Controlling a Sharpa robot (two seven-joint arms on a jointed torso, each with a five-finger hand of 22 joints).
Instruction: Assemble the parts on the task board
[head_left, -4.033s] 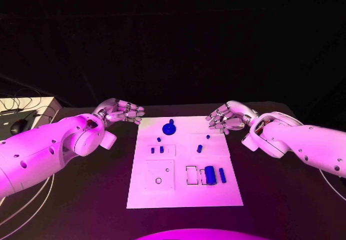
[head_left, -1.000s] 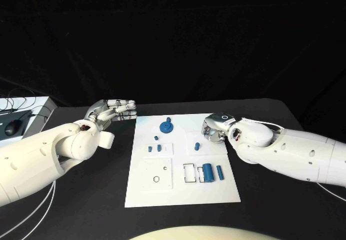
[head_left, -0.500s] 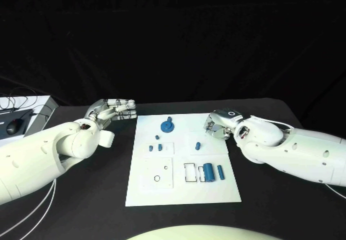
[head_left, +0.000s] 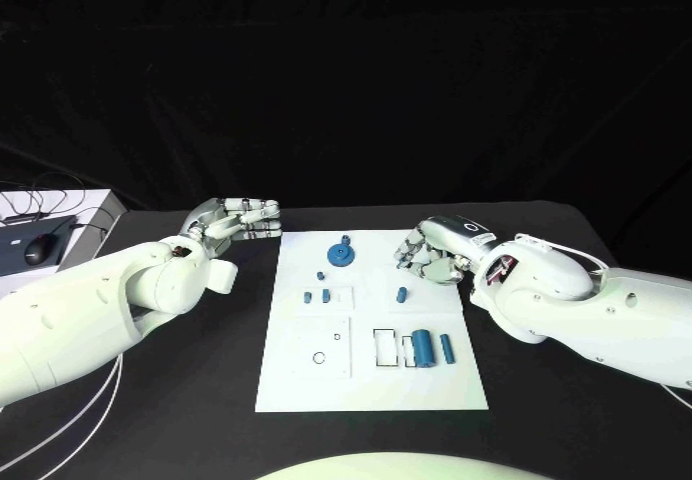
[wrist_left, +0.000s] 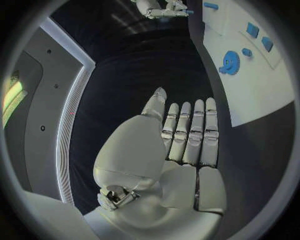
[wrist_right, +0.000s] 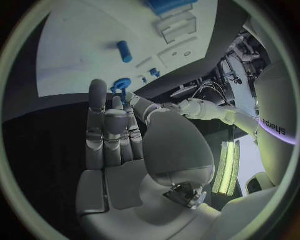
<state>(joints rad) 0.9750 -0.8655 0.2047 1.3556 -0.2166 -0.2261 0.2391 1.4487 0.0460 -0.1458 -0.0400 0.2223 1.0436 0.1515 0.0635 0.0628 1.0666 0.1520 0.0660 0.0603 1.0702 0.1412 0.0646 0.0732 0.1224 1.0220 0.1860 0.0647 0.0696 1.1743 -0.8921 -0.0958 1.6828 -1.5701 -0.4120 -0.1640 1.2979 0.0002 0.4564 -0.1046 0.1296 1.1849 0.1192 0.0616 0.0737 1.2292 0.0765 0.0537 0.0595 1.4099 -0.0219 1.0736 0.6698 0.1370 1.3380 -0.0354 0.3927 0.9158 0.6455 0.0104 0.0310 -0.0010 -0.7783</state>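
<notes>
The white task board (head_left: 368, 385) lies in the middle of the black table. A round blue part (head_left: 340, 252) sits near its far edge, with small blue pegs (head_left: 316, 295) below it and one peg (head_left: 402, 294) further right. A thick blue cylinder (head_left: 421, 347) and a thin one (head_left: 449, 347) lie by the frames at the right. My right hand (head_left: 431, 255) hovers at the board's far right edge, fingers curled nearly closed. My left hand (head_left: 238, 220) stays off the board's far left corner, flat with straight fingers (wrist_left: 187, 135), empty.
A white box (head_left: 51, 225) with a mouse and cables stands at the far left of the table. White cables (head_left: 58, 420) run along the left side. Black tabletop surrounds the board on all sides.
Over four seconds my right hand has come in from the right to the board's far right edge and its wrist has turned. The left hand has kept its place.
</notes>
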